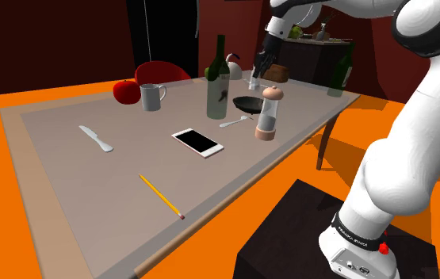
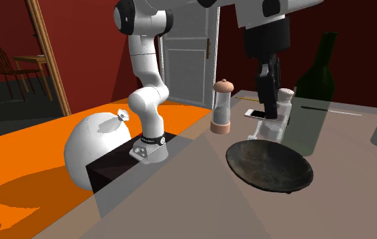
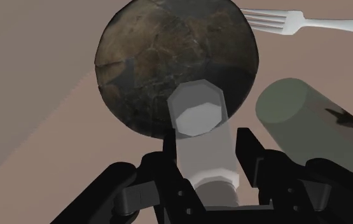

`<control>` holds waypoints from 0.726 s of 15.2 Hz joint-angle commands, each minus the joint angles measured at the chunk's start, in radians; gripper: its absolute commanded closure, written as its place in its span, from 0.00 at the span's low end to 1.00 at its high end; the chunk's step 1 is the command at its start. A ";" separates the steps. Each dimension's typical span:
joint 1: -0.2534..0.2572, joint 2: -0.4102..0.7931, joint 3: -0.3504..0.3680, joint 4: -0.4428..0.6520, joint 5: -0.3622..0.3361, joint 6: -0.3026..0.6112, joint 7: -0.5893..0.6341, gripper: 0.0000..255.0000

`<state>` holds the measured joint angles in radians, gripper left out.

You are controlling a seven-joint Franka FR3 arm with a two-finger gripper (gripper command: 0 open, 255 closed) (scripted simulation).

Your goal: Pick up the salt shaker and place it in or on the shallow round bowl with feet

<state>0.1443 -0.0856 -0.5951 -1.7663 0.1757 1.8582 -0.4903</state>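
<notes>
Where the black gripper (image 3: 207,143) pinches it between both fingers: salt shaker (image 3: 196,109), pale body, grey cap, upright, just beside the rim of the dark round bowl (image 3: 162,51). Adjacent items: green bottle (image 3: 308,118), fork (image 3: 308,24), both on the table (image 3: 35,95).

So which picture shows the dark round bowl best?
The second exterior view: the bowl sits close and whole, with nothing in front of it. The wrist view looks down into the bowl, but the salt shaker covers one edge. The shoulder view shows the bowl small and far off.
</notes>
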 commanded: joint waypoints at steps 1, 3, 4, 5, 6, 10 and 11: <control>0.000 -0.005 0.001 -0.030 -0.001 0.027 -0.003 1.00; 0.000 -0.007 0.001 -0.058 -0.001 0.053 -0.007 1.00; 0.000 -0.007 0.001 -0.072 0.000 0.066 -0.010 1.00; 0.000 -0.008 0.001 -0.086 0.000 0.080 -0.012 1.00; 0.000 -0.007 0.001 -0.099 0.001 0.093 -0.015 1.00; 0.000 -0.005 0.000 -0.151 0.007 0.145 -0.027 1.00; 0.000 -0.005 0.000 -0.151 0.007 0.145 -0.027 1.00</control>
<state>0.1441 -0.0929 -0.5947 -1.9129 0.1807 1.9968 -0.5154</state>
